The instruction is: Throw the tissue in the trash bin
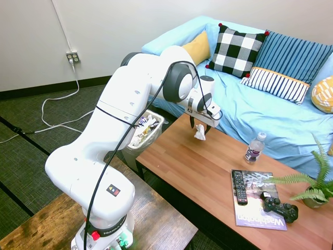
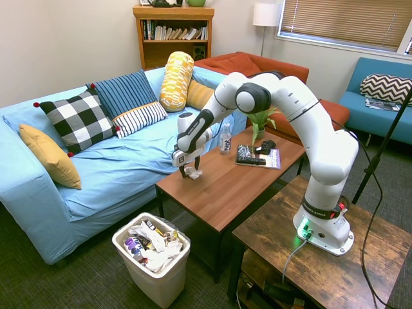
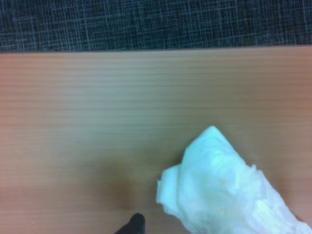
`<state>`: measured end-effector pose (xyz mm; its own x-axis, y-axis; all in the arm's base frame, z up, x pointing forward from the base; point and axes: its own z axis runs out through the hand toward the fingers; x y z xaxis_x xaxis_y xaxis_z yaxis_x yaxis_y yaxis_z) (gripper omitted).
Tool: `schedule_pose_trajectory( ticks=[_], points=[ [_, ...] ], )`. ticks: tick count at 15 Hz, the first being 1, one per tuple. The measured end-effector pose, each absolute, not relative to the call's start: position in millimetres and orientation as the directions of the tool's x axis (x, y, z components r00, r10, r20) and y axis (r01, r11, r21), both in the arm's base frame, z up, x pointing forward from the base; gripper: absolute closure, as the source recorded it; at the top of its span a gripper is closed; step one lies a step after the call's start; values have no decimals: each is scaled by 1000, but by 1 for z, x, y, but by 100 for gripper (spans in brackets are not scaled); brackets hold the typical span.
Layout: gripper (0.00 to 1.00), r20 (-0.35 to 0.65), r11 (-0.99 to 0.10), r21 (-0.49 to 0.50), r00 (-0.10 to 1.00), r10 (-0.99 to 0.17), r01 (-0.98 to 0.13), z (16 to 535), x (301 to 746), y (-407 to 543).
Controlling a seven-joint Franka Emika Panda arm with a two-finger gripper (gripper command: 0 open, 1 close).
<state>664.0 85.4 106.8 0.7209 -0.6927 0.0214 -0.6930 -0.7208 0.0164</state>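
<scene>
My open gripper point(image 1: 200, 128) is just above the tissue, which lies on the table point(image 2: 225, 183) near its sofa-side corner, with the carry to the bin point(image 2: 153, 265) on the floor beyond the table's end apparently next.

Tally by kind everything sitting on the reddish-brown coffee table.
Crumpled white tissue, under the open gripper: 1
Clear plastic water bottle: 1
Black remote control: 1
Magazine: 1
Black game controller: 1
Potted green fern: 1
Total: 6
</scene>
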Motion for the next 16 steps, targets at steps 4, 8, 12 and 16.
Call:
schedule_pose_trajectory(
  ticks=[4, 8, 12, 16],
  points=[
    [100, 19, -714, 19, 714, -700, -700, 96, 668, 81],
    [100, 18, -710, 15, 711, -703, -704, 95, 670, 79],
    [100, 13, -705, 10, 705, -709, -709, 95, 670, 79],
    [100, 22, -714, -17, 713, -700, -700, 119, 674, 90]
  ],
)
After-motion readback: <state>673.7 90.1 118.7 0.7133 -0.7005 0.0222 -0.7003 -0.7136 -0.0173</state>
